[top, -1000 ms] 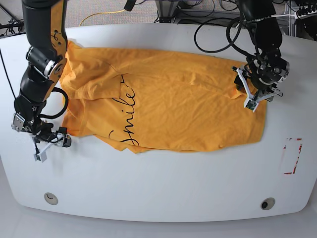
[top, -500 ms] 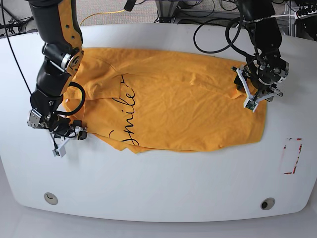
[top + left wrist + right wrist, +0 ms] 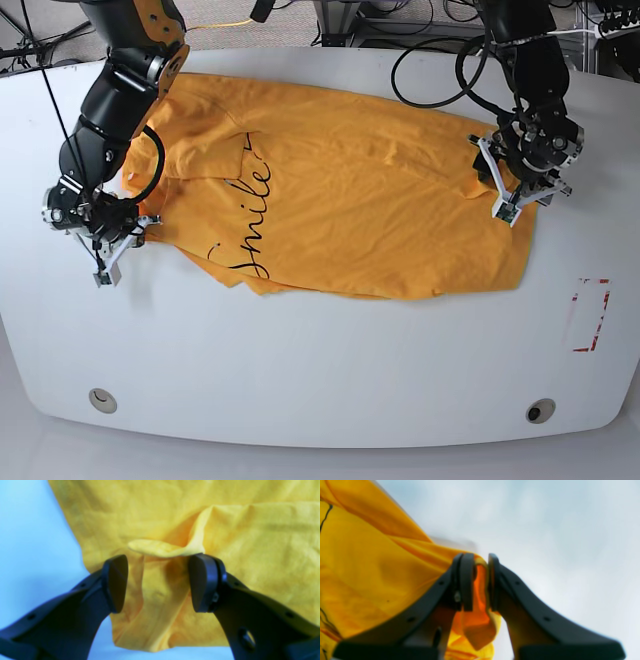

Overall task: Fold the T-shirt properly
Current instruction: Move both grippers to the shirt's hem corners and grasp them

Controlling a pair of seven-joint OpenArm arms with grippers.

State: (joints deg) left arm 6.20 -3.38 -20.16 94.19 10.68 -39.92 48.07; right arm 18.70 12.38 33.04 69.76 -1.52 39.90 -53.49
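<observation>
White tabletop (image 3: 330, 370) with rounded corners fills most of the base view; it carries 2 small round fittings near its front edge and a red-outlined rectangle (image 3: 590, 314) at its right side. Beyond the far edge lie a grey floor, a yellow cable (image 3: 205, 30) and black cables and stands, all cut off by the frame.

Spread across the table's middle is the shirt (image 3: 370, 200), orange-yellow and wrinkled, with black cursive "Smile" running down its left part. Its lower left edge is bunched into overlapping layers, so the sleeve and hem there are hard to separate.

At the shirt's left corner, the right claw (image 3: 477, 582) pinches a fold of cloth between nearly closed jaws; the wrist view shows the fabric squeezed between the 2 pads and hanging below them. In the base view that claw is small and partly hidden by its own arm.

At the shirt's right edge, the left claw (image 3: 157, 582) stands with jaws apart, straddling a raised ridge of fabric. A curled flap lies against the tip of 1 pad (image 3: 202, 582), but nothing is clamped. The right wrist view is blurred.
</observation>
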